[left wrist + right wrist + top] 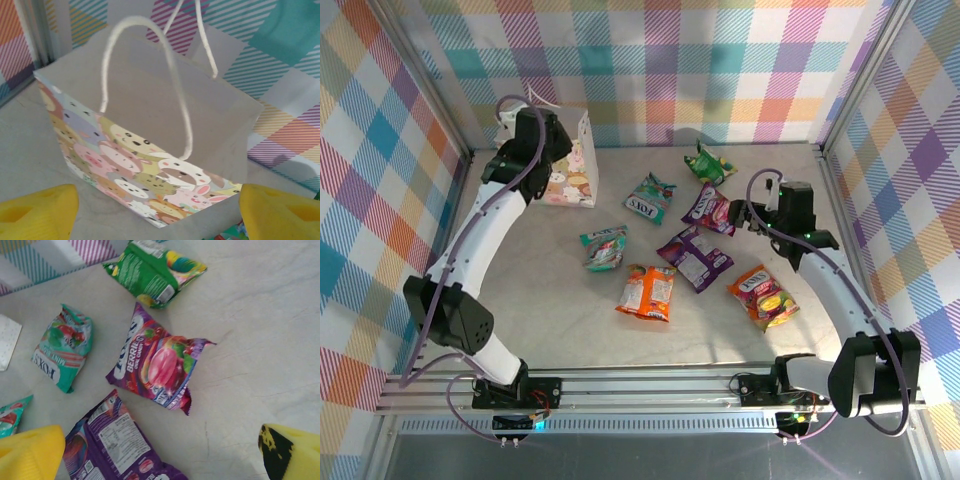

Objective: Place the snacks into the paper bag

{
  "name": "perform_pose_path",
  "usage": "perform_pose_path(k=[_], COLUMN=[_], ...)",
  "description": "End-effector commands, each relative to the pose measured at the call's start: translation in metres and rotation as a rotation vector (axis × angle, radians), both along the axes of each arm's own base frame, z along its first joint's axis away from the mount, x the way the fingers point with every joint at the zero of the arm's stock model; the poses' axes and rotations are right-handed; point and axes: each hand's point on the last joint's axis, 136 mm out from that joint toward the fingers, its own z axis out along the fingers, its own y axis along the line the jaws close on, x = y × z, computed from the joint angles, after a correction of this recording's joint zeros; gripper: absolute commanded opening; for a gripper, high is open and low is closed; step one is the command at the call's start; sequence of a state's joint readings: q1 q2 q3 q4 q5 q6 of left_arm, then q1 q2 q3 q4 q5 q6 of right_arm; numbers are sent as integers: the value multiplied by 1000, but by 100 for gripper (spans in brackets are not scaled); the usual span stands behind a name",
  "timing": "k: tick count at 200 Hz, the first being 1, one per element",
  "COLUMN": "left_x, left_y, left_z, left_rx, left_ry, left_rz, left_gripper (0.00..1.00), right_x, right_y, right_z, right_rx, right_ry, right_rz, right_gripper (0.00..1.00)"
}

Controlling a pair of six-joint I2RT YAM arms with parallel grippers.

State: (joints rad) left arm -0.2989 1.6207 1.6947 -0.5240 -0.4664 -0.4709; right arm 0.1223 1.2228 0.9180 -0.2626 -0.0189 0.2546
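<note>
The paper bag (572,176) stands upright at the back left, its mouth open and its cord handles (172,90) up. My left gripper (157,220) hovers over its near side, open, with the yellow fingertips (37,212) spread wide and nothing held. Several snacks lie on the table: green (708,163), teal (649,197), purple berries (708,208), large purple (694,257), small teal (604,247), orange (647,291) and orange-red (764,296). My right gripper (752,216) is open just right of the berries packet (157,365), above bare table.
Checked walls enclose the table on three sides, and the bag stands close to the back left corner. Bare table lies to the right of the berries packet (260,340) and in front of the bag (535,270). The arm bases sit along the near rail (640,385).
</note>
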Motion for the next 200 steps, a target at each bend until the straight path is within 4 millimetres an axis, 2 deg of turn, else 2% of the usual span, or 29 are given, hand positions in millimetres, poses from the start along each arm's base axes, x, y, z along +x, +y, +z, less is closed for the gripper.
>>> perform_pose_path(k=[1,40,67,112,139,173,200], left_x=[6,14,24,46,55,63,68], left_y=[-1,8,7,-9,-10,-12,-13], left_z=[9,2,-3,-5,-10,-13,-16], left_rx=[-33,-46,-94,-170,-172,-167,-173], left_ry=[-31,-54,-70,-101,-112,-109,-106], left_rz=[47,150,188,154,166,169,176], left_gripper=[83,82,79,76,76,76,76], right_x=[11,11,10,7,5,-1,-4], right_y=[12,27,33,31,18,25,5], right_z=[24,34,39,39,51,64,62], right_rx=[-11,-28,-34,-56,22,60,67], right_ry=[-83,-117,-137,-152,-189,-240,-196], right_rz=[29,77,93,76,-48,-13,-147], right_gripper=[99,99,99,99,99,99,99])
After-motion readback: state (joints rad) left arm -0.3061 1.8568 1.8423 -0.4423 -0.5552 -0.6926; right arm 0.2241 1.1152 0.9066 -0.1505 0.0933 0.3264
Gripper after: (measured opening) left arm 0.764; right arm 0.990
